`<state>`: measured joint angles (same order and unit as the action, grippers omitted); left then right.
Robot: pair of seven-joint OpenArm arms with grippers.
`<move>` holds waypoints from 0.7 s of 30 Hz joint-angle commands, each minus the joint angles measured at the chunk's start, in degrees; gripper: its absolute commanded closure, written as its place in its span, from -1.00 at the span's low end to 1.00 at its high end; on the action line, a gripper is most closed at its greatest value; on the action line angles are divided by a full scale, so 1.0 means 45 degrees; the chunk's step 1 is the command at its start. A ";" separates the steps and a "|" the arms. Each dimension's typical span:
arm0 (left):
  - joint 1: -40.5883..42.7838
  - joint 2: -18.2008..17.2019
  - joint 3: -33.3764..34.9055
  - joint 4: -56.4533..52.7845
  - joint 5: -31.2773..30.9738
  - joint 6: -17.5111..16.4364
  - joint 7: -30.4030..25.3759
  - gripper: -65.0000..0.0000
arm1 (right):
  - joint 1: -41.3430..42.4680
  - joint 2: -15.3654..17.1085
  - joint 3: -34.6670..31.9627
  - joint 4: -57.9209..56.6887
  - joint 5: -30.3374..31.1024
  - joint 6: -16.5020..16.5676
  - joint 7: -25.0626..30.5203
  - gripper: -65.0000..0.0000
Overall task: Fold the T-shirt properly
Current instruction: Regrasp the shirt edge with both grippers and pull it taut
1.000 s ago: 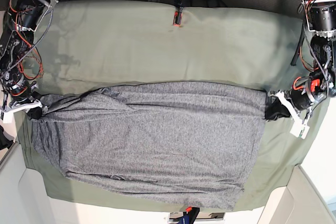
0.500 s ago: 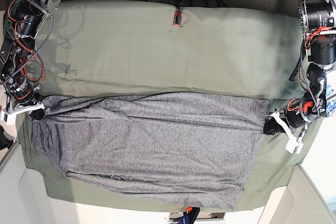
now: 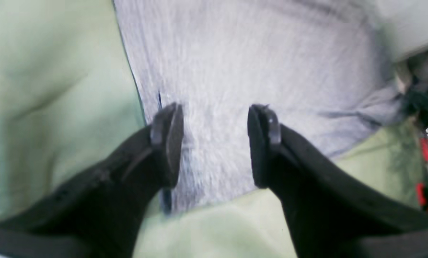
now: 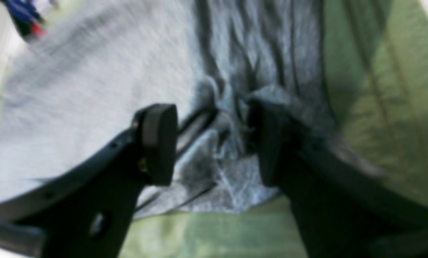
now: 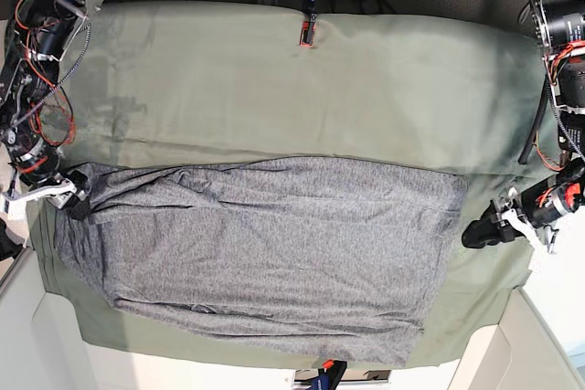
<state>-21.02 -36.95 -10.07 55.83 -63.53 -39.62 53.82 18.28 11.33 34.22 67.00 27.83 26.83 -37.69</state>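
Note:
The heather-grey T-shirt (image 5: 265, 253) lies folded in a wide band across the near half of the olive cloth. My left gripper (image 5: 477, 233) sits just off the shirt's right edge. In the left wrist view my left gripper (image 3: 215, 143) is open, with the flat shirt (image 3: 253, 64) showing beyond its spread fingers and nothing pinched. At the shirt's far-left corner my right gripper (image 5: 78, 203) rests. Seen from the right wrist camera, my right gripper (image 4: 212, 143) is open, and bunched shirt fabric (image 4: 221, 150) lies loose between the fingers, partly draped on one.
The olive table cloth (image 5: 302, 98) covers the whole table. A red and black clip (image 5: 309, 32) holds it at the far edge, and a blue and red clip (image 5: 327, 374) at the near edge. Arm bases with cables (image 5: 37, 52) stand at both far corners.
Both grippers have opened and let go of the shirt's top edge, which came nearer and now lies flat. The left gripper has drawn back to the right, off the fabric.

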 commanded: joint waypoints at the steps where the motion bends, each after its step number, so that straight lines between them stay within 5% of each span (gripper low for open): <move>1: 0.0272 -0.0340 -0.0466 0.0442 -0.0379 -0.0085 0.0165 0.03 | -0.0194 0.0253 0.0306 0.0690 0.0515 0.0097 0.0049 -0.06; 11: 0.3988 -0.0340 -0.2079 0.2599 -0.1025 -0.0085 0.0087 0.03 | -0.2317 -0.0034 0.1321 0.2225 0.1345 0.0092 -0.0053 -0.06; 21: 0.4420 0.1214 -0.2079 0.2613 0.0636 -0.0085 -0.0996 0.03 | -0.1248 -0.0554 0.1166 0.0403 0.0092 -0.0486 0.0933 -0.06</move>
<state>-0.19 -30.24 -18.98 66.72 -59.05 -39.48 50.26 11.70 7.94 39.35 68.10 27.81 24.40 -34.46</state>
